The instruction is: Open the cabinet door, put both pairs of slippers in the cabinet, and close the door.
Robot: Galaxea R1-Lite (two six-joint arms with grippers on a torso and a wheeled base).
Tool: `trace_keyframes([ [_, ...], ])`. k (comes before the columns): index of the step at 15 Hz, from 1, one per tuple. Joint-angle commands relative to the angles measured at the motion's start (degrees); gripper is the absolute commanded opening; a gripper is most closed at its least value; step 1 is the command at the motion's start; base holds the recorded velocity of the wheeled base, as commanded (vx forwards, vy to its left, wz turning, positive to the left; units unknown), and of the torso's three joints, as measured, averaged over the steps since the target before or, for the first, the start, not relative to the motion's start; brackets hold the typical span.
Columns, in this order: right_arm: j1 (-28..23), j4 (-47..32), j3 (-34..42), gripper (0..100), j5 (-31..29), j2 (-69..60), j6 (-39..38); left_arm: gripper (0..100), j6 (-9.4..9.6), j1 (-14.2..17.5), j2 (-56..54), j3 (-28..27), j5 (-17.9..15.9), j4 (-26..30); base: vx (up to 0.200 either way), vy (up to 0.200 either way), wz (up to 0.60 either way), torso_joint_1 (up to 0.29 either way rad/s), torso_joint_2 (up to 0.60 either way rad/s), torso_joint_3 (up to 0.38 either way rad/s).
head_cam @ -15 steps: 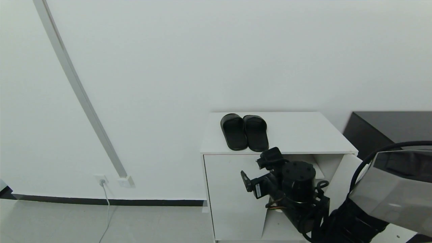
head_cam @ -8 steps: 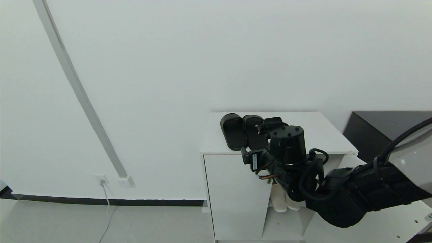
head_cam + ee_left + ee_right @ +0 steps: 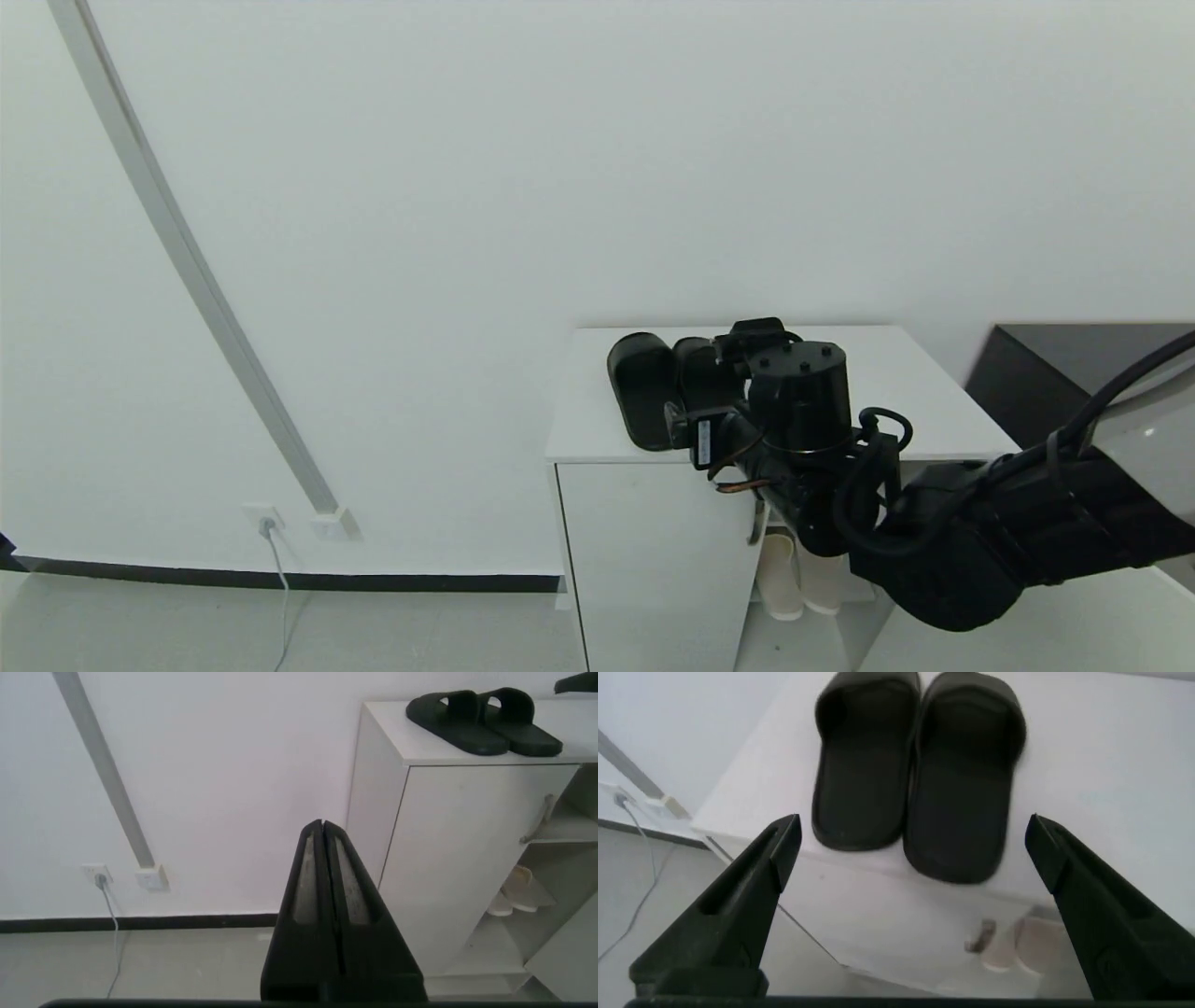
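Right claw [image 3: 913, 835] hung wide open over black slippers [image 3: 957, 784] on cabinet top [image 3: 1120, 765]. Best bet: straddle both, pinch pair together. Left claw [image 3: 323, 873] pressed closed, empty.

Black slippers [image 3: 644, 397] atop white cabinet [image 3: 901, 378]

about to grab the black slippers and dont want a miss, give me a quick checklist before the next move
1. right gripper open: ok
2. black slippers lined up under it: ok
3. Pair side by side on the cabinet top: ok
4. cabinet door open: ok
5. Free shelf room by the white slippers: cannot tell
6. left gripper clear of the cabinet: ok, shut
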State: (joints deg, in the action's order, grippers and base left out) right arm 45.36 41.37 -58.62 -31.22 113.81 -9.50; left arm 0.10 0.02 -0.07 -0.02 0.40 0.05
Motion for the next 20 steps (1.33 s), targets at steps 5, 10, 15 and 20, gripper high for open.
trace_keyframes([
  [5, -0.45, 3.01, 0.79, 100, 0.11, 4.84, -0.35, 0, -0.01, -0.02, 0.07, 0.02, 0.13, 0.04, 0.120, 0.000, 0.00, 0.002, 0.00, 0.001],
  [10, -1.15, 5.30, -6.50, 100, 0.11, 12.40, -0.08, 0, -0.01, -0.02, 0.07, 0.02, 0.04, 0.04, 0.000, 0.000, 0.00, 0.000, 0.00, 0.000],
  [15, -3.79, 0.99, -17.14, 100, 0.46, 17.94, 0.00, 0, -0.01, -0.02, 0.07, 0.02, 0.13, 0.04, 0.000, 0.000, 0.00, 0.000, 0.00, 0.000],
  [20, -5.90, -3.76, -27.07, 100, 0.55, 22.68, 0.09, 0, -0.10, -0.02, 0.07, 0.02, 0.13, 0.04, 0.000, 0.000, 0.00, 0.000, 0.00, 0.000],
])
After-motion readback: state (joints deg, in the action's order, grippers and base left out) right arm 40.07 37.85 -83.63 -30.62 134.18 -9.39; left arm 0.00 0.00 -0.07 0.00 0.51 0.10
